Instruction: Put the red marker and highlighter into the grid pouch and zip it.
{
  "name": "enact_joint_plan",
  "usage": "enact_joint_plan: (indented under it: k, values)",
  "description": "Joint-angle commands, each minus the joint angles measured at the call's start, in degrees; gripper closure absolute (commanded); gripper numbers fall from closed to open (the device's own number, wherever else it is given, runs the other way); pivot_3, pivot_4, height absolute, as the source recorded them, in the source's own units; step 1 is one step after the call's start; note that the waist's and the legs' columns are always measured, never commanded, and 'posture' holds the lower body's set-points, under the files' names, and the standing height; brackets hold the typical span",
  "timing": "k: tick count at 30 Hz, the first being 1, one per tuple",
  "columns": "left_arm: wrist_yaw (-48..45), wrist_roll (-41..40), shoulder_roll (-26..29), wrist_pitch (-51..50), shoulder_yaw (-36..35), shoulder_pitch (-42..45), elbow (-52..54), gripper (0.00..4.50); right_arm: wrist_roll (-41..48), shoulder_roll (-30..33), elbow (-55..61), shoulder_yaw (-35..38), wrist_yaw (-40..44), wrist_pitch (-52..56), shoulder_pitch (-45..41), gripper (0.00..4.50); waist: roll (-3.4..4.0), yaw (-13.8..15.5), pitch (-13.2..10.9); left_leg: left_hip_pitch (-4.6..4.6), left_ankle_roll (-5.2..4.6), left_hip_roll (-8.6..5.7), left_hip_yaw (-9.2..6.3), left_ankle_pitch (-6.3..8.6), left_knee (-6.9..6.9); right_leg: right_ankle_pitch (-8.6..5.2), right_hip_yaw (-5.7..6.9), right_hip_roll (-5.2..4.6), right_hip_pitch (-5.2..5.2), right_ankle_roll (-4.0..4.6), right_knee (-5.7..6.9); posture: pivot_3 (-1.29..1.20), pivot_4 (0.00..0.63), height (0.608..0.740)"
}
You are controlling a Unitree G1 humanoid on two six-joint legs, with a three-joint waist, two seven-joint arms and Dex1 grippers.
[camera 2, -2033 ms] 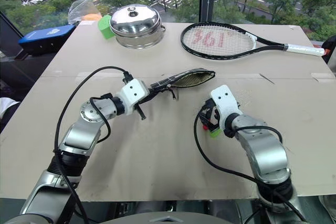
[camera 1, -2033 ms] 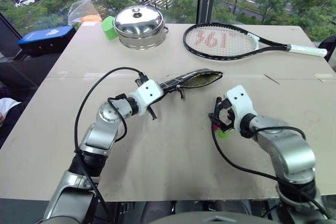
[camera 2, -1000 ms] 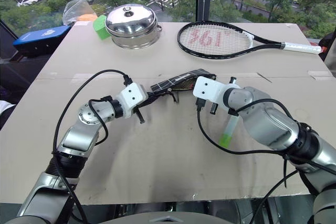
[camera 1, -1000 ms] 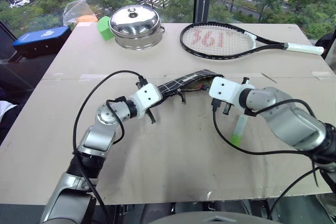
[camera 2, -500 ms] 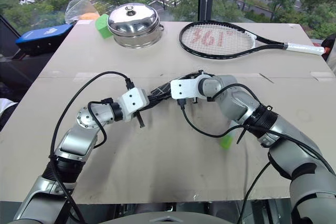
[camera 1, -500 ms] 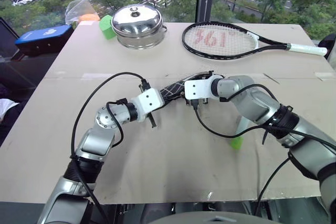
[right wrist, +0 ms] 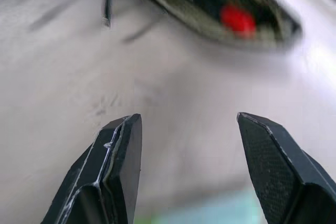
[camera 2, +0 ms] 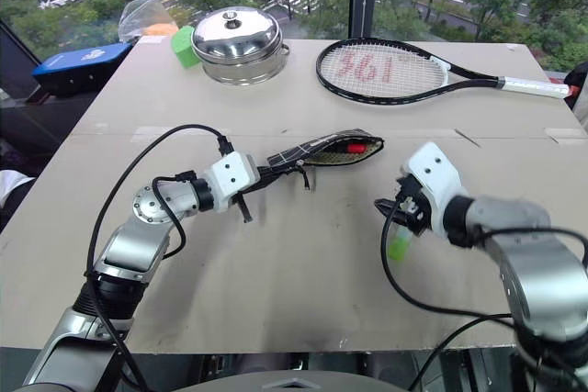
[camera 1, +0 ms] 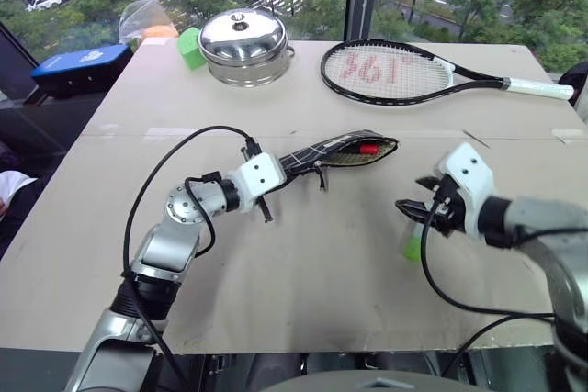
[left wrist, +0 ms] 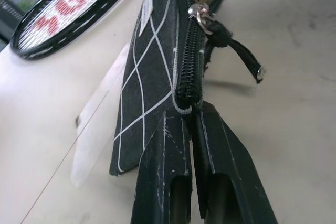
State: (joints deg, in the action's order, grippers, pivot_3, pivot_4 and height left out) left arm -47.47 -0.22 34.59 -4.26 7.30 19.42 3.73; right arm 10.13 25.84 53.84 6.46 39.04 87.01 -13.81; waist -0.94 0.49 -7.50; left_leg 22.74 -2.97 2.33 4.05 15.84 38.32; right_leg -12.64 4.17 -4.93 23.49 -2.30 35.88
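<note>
Near the worktop's (camera 1: 110,254) middle, the red marker (camera 1: 368,148) now lies inside the grid pouch (camera 1: 344,148), which the left tool (left wrist: 195,109) pinches shut on at its zipper end. The right tool (camera 1: 415,216) has drawn back, empty and spread wide, above the stubby green highlighter (camera 1: 413,244) still to be bagged. The pouch is soft black fabric, its mouth gaping.

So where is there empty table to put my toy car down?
Bare table lies near the front edge, between the two arms. Another patch sits left of the grid pouch, below the steel pot. It is crowded around the pouch, highlighter and tennis racket.
</note>
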Motion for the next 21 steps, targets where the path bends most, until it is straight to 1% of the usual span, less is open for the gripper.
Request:
enact_joint_plan:
  k: [1,2,4,5,11,13,14,16,19,20,21]
  values:
    - [-0.6,-1.0,0.6,1.7,-1.0,1.1,0.5,4.50,-3.2,-7.5,5.7,0.8,-10.8,5.5,5.6,1.62,0.00,0.2,0.0,0.00,0.01,0.00,-0.02,-0.01,0.01,-0.06,0.01,0.01,0.00,0.10,0.01,0.00,0.150,0.740]
    - [-0.8,-1.0,0.6,1.9,-0.9,1.3,0.4,4.50,-4.2,-9.3,6.0,0.1,-13.7,5.5,7.9,1.62,0.01,0.4,0.0,0.00,0.01,0.00,-0.03,-0.01,0.00,-0.06,0.01,0.01,0.00,0.10,0.01,0.00,0.150,0.740]
    - [-1.1,-1.0,0.6,2.2,-0.8,1.5,0.1,4.50,-5.9,-15.0,6.0,-0.4,-18.9,5.5,11.5,1.62,0.03,0.4,0.0,0.04,0.02,-0.04,-0.04,-0.01,0.01,-0.07,-0.01,-0.01,0.00,0.11,0.01,0.00,0.150,0.740]
    - [-1.2,-1.0,0.6,2.4,-0.8,1.6,0.0,4.50,-6.8,-16.3,5.5,-1.2,-21.5,5.5,12.7,1.62,-0.08,0.3,0.1,0.05,0.02,-0.09,0.01,-0.02,0.01,-0.07,-0.10,-0.03,0.01,0.10,-0.01,0.00,0.150,0.740]
    - [-1.6,-0.8,0.6,3.0,-0.7,2.0,-0.5,4.50,-8.9,-20.3,0.0,-5.1,-29.8,5.5,13.9,1.62,-0.16,0.1,0.1,0.01,0.06,-0.12,0.07,-0.04,0.01,0.05,-0.19,0.03,0.00,-0.14,-0.04,0.00,0.150,0.740]
    - [-1.6,-0.8,0.7,3.0,-0.8,1.8,-0.2,4.50,-9.0,-20.4,-1.5,-6.8,-31.4,5.5,13.9,1.62,-0.21,0.3,0.2,-0.01,0.06,-0.11,0.03,-0.04,0.01,0.03,-0.16,0.05,-0.02,-0.13,-0.03,0.00,0.150,0.740]
    - [-1.5,-0.7,0.8,2.9,-0.9,1.5,0.1,4.50,-8.7,-20.8,-1.9,-7.1,-31.8,5.5,14.0,1.84,-0.26,0.4,0.2,0.00,0.06,-0.10,0.01,-0.04,0.01,0.02,-0.15,0.05,-0.01,-0.11,-0.03,0.00,0.150,0.740]
    - [-1.5,-0.7,1.0,2.9,-1.0,1.3,0.4,4.50,-8.3,-19.9,-2.2,-8.2,-32.3,5.5,14.4,2.44,-0.30,0.4,0.2,0.00,0.06,-0.11,0.01,-0.03,0.01,-0.08,-0.15,0.03,-0.02,0.06,-0.05,0.00,0.150,0.740]
    - [-1.3,-0.6,1.1,2.8,-1.0,1.0,0.7,4.50,-7.7,-16.5,-1.4,-9.4,-32.2,5.5,14.6,3.82,-0.33,0.4,0.2,0.02,0.06,-0.13,0.03,-0.04,0.01,-0.08,-0.17,0.01,-0.03,0.06,-0.09,0.00,0.150,0.740]
    - [-1.2,-0.6,1.1,2.8,-1.0,1.0,0.8,4.50,-7.4,-13.9,-0.9,-9.5,-31.7,5.5,14.4,4.21,-0.32,0.4,0.2,0.02,0.05,-0.13,0.03,-0.03,0.01,-0.08,-0.17,0.01,-0.04,0.06,-0.09,0.00,0.150,0.740]
    - [-1.2,-0.5,1.1,2.7,-1.0,0.9,0.9,4.50,-7.0,-11.4,-0.3,-9.3,-30.9,5.5,14.2,4.21,-0.30,0.4,0.2,0.02,0.05,-0.13,0.02,-0.03,0.01,-0.08,-0.17,0.01,-0.04,0.06,-0.09,0.00,0.150,0.740]
